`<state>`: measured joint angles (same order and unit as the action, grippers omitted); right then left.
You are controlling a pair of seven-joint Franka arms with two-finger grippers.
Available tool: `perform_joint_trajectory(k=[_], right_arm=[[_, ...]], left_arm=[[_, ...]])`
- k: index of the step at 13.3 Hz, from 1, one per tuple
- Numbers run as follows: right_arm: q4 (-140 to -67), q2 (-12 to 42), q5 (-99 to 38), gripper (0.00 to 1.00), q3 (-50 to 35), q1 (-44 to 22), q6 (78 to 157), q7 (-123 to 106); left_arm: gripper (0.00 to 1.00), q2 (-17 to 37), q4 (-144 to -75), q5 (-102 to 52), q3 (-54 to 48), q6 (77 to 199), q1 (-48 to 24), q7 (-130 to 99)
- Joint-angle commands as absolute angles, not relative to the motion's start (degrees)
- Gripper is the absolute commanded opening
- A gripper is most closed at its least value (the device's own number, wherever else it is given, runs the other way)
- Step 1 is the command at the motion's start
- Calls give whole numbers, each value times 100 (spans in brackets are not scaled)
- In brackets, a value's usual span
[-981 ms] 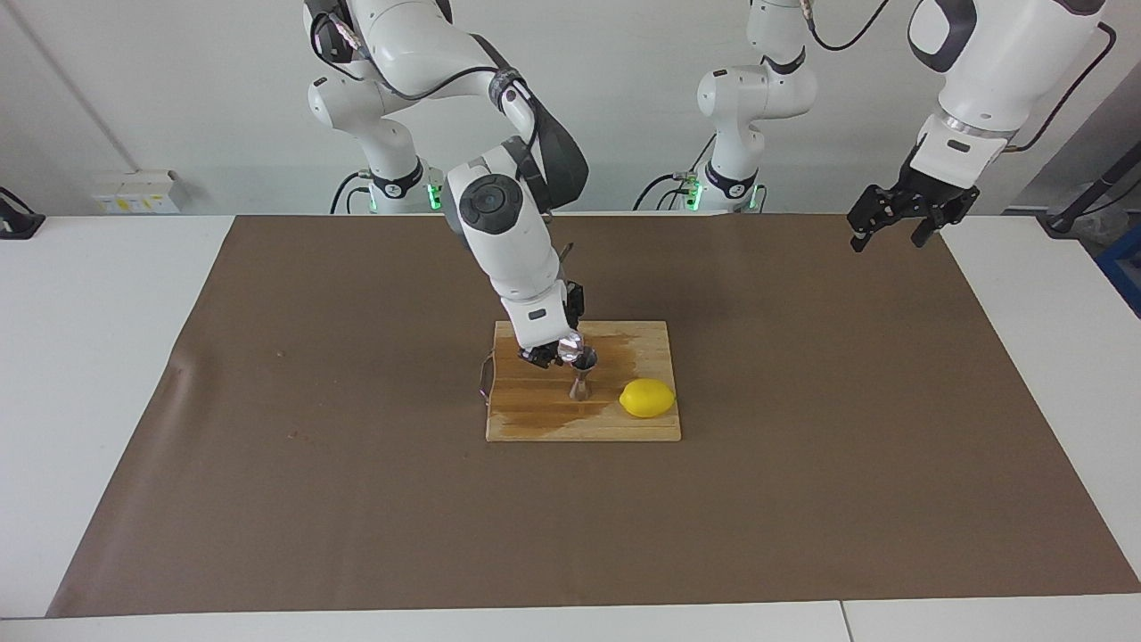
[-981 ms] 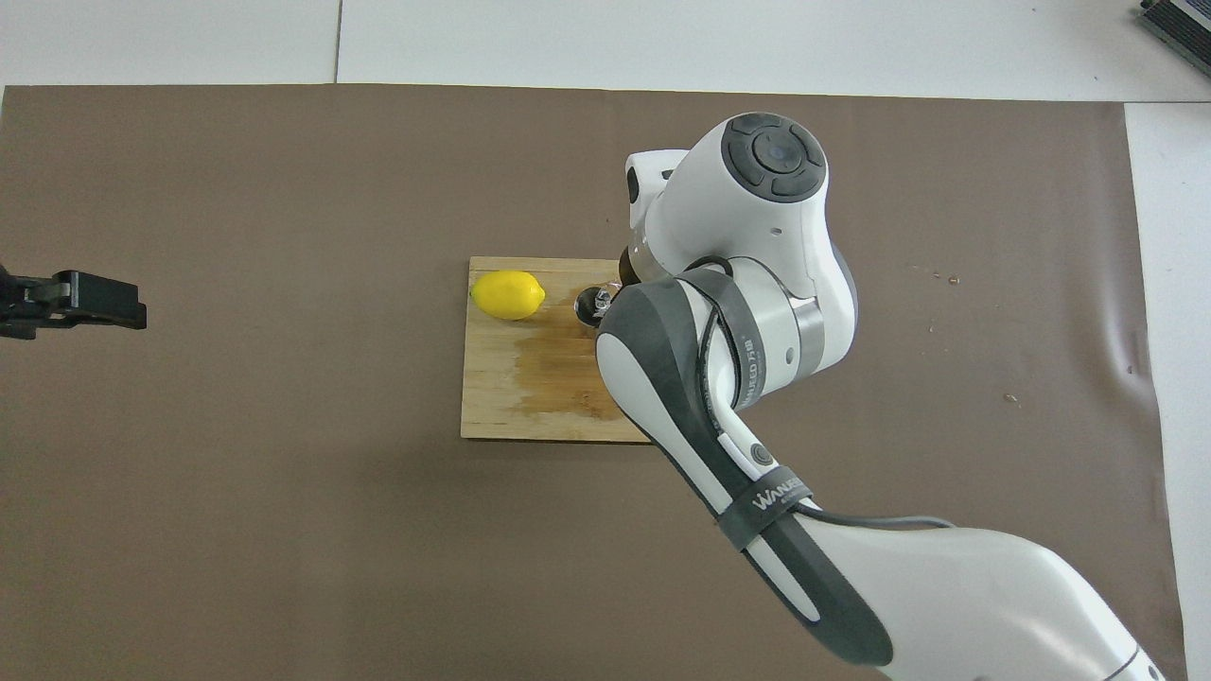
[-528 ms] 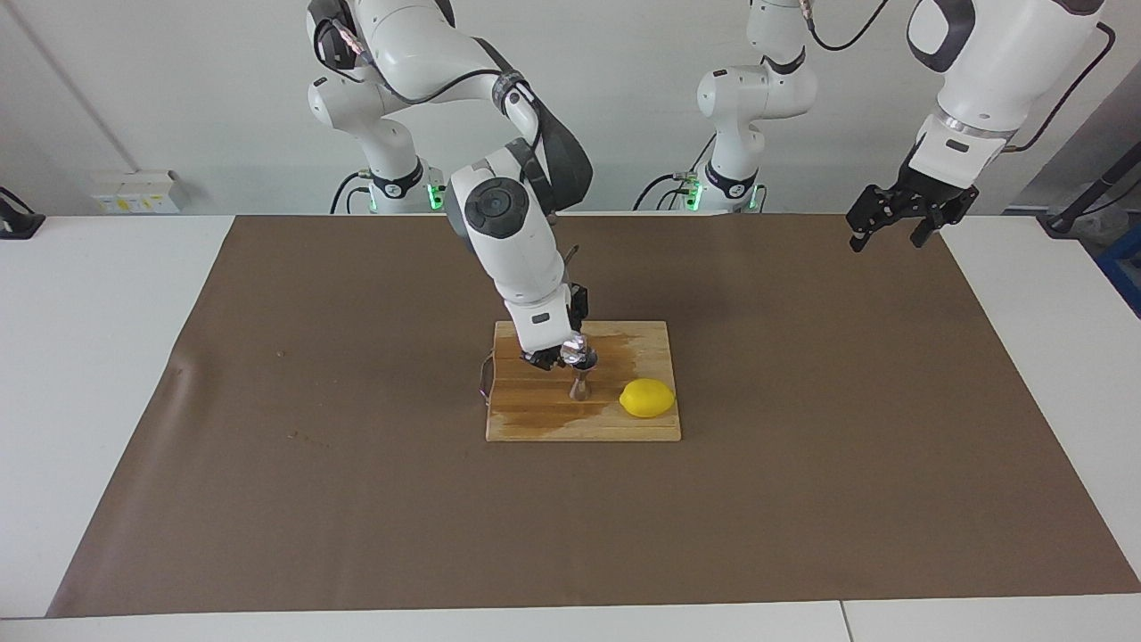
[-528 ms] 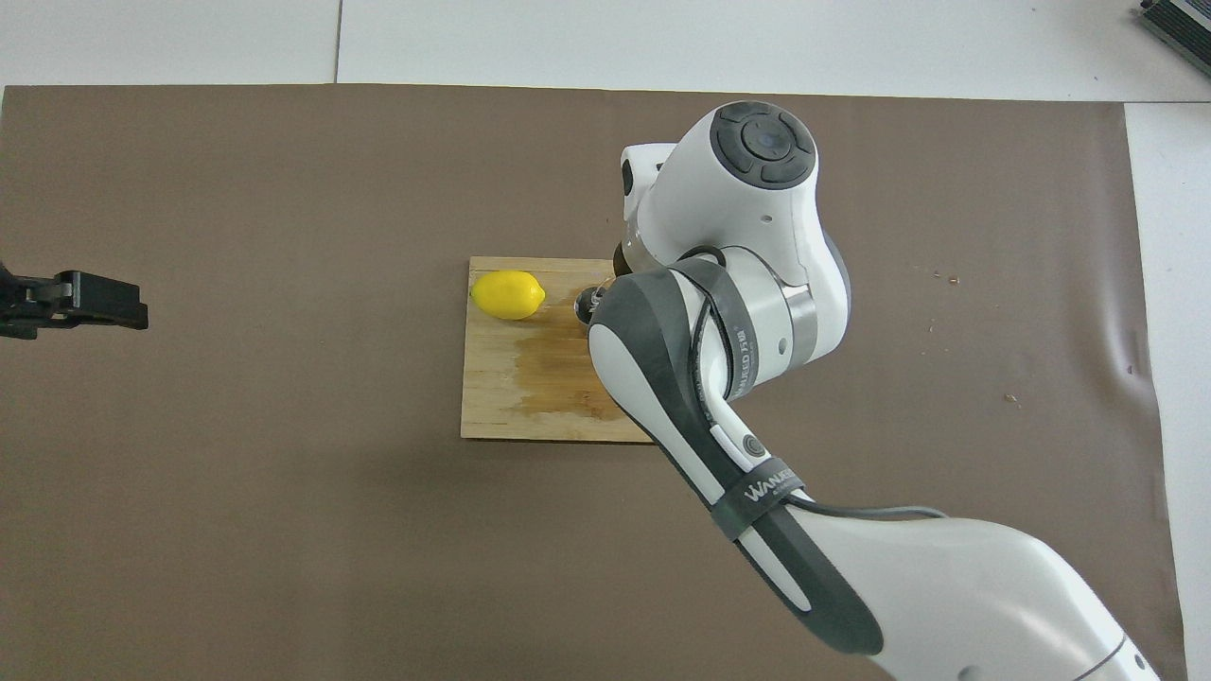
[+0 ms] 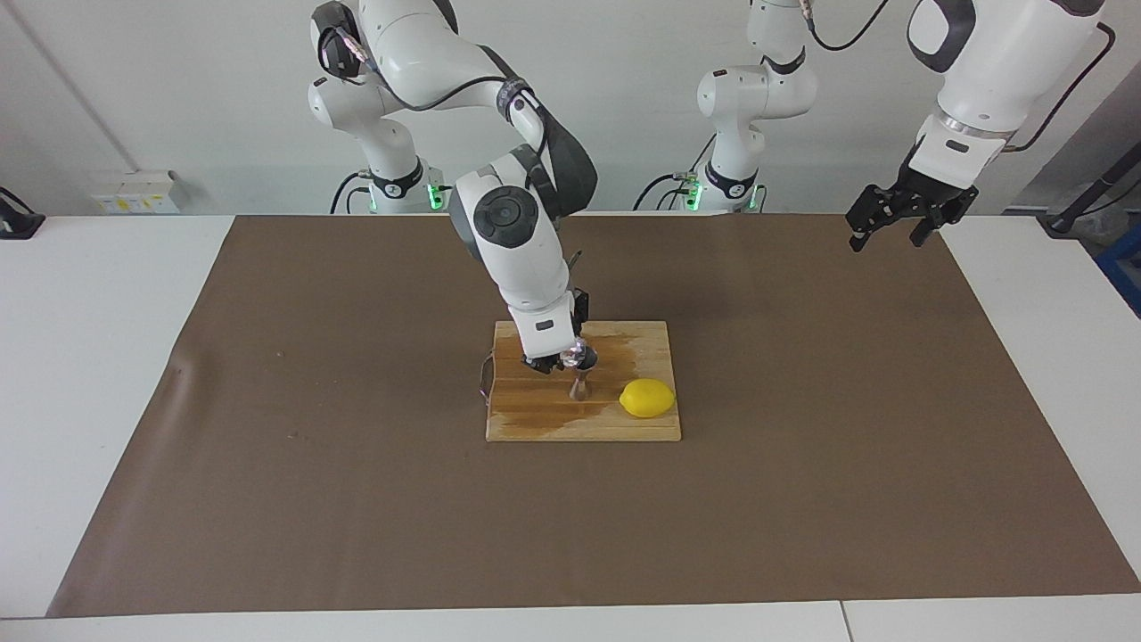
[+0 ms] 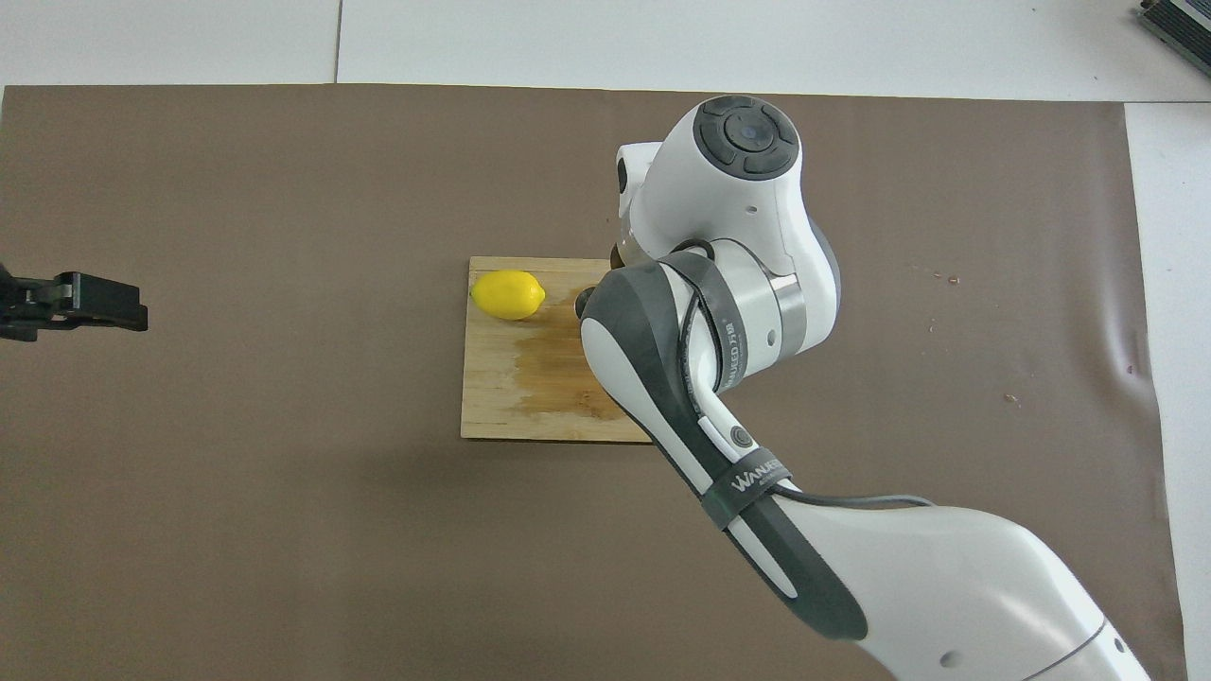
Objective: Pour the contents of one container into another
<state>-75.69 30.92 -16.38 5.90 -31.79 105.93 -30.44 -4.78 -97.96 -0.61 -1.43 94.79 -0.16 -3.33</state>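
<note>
My right gripper [image 5: 560, 359] is shut on the small clear glass cup [image 5: 575, 356] and holds it tilted at the mouth of the silvery jigger [image 5: 580, 385]. The jigger stands upright on the wooden cutting board [image 5: 535, 421], beside the lemon and toward the right arm's end of the table. In the overhead view the right arm covers the cup and nearly all of the jigger; only a dark edge [image 6: 584, 302] shows. My left gripper [image 5: 890, 225] waits open and empty, raised over the mat at the left arm's end of the table [image 6: 71, 303].
A yellow lemon [image 5: 647, 398] lies on the board [image 6: 501, 397] toward the left arm's end, also in the overhead view [image 6: 508, 294]. The board has a darker wet-looking patch [image 6: 553, 374]. A brown mat [image 5: 802, 446] covers the table.
My right arm's wrist has swung a little away from the robots and the cup has stayed at the jigger's mouth. In the overhead view the arm now hides the cup. The left arm has not moved.
</note>
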Motion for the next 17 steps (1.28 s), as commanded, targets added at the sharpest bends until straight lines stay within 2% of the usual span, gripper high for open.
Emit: perform_joint_trajectory(k=[1,17], right_arm=[[-7120,3278,-1441,0,571,-3164,10336,-2760],[-6996,3349,-1397,0,580,-3225,10160,-2689]], left_arm=[[100,-571,-9914,-132,-149,9448,26,-483],[100,-580,-9967,-132,-149,9483,-35,-712]])
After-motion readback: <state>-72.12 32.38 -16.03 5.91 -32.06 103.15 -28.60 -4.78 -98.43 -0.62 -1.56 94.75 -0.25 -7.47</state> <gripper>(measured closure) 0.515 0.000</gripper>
